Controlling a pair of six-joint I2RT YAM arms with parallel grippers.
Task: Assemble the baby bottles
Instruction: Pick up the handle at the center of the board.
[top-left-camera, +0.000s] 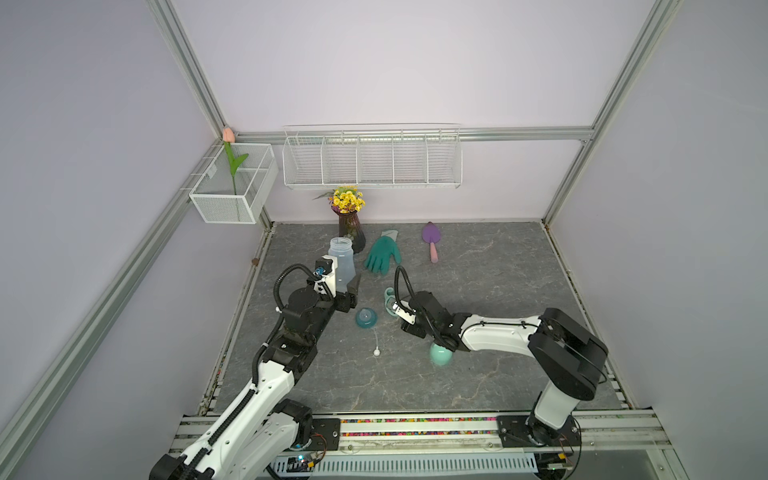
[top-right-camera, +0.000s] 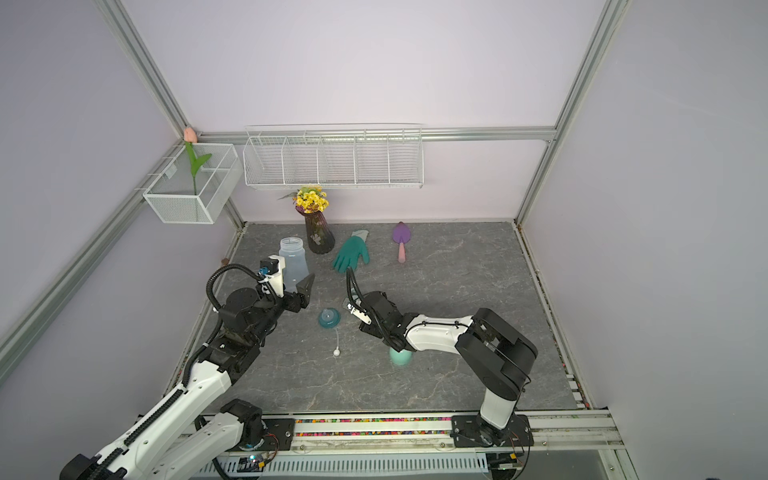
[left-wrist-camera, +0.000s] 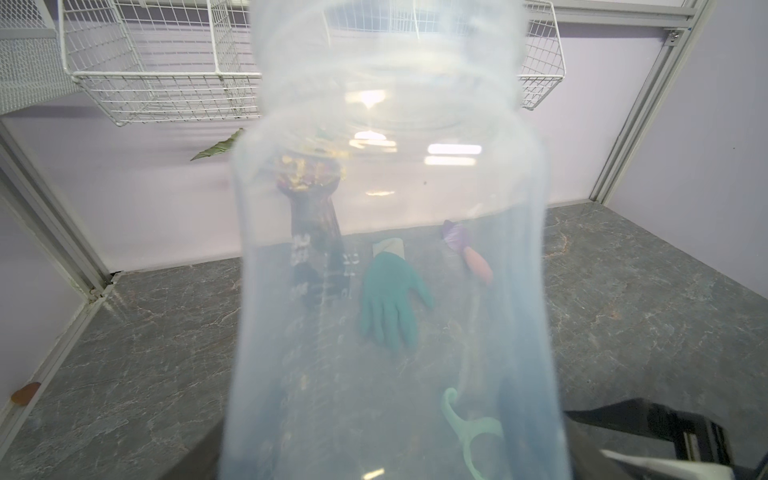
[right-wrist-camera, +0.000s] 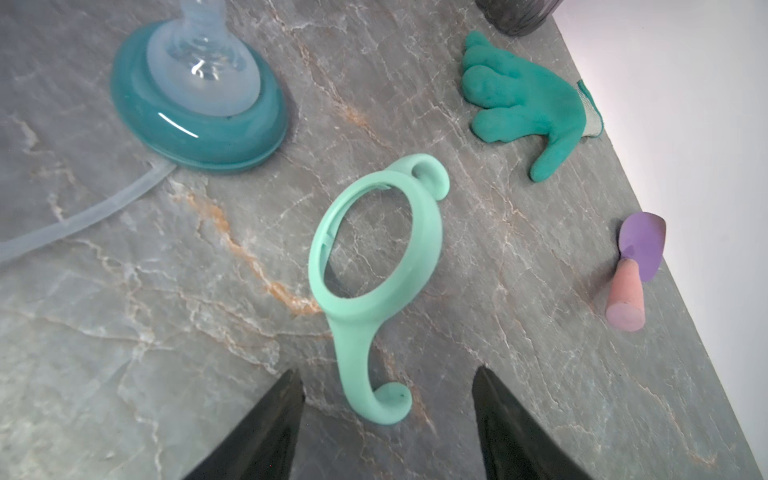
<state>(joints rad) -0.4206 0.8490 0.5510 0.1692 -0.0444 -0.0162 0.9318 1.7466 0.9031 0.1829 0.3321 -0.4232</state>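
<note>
My left gripper (top-left-camera: 343, 291) is shut on the clear frosted bottle body (top-left-camera: 341, 261), which it holds upright at the left of the table, mouth up. That body (left-wrist-camera: 386, 257) fills the left wrist view and hides the jaws. The mint two-handled ring (right-wrist-camera: 374, 245) stands on its edge on the table. My right gripper (right-wrist-camera: 387, 372) stands open, its black fingers either side of one curled handle end without touching it. Left of the ring stands the teal nipple collar (top-left-camera: 366, 319). The thin white straw (top-left-camera: 376, 343) lies in front of it. The mint dome cap (top-left-camera: 440, 355) sits half under my right arm.
A teal rubber glove (top-left-camera: 382, 253) and a purple trowel (top-left-camera: 431, 241) lie towards the back. A dark vase of yellow flowers (top-left-camera: 351, 232) stands right behind the held bottle. White wire baskets (top-left-camera: 372, 160) hang on the back wall and another basket (top-left-camera: 232, 187) on the left.
</note>
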